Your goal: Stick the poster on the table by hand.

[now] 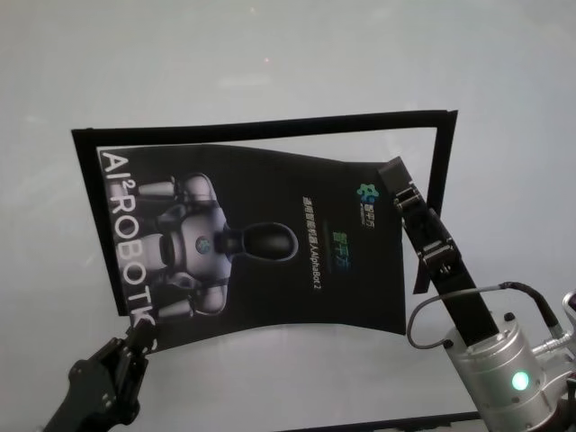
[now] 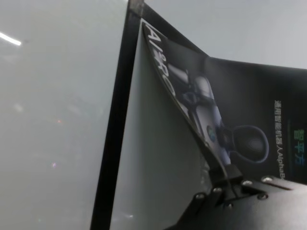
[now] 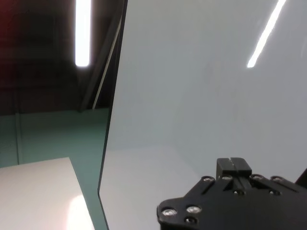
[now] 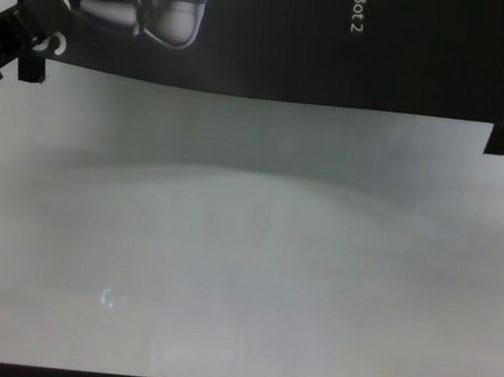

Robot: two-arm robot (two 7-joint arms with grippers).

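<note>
The poster (image 1: 261, 247) lies mid-table (image 1: 270, 72), still bowed, unstuck; left gripper (image 1: 135, 340) pinches its 7 o'clock corner, right gripper (image 1: 393, 173), jaw state indiscernible, at its 2 o'clock edge.

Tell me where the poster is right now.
In the head view the poster lies mid-table, its near-left corner pinched by the left pincer, the right pincer at its far-right corner.

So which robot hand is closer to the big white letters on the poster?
Left. The left gripper pinches the poster corner by the letters; the right gripper is at the opposite edge.
</note>
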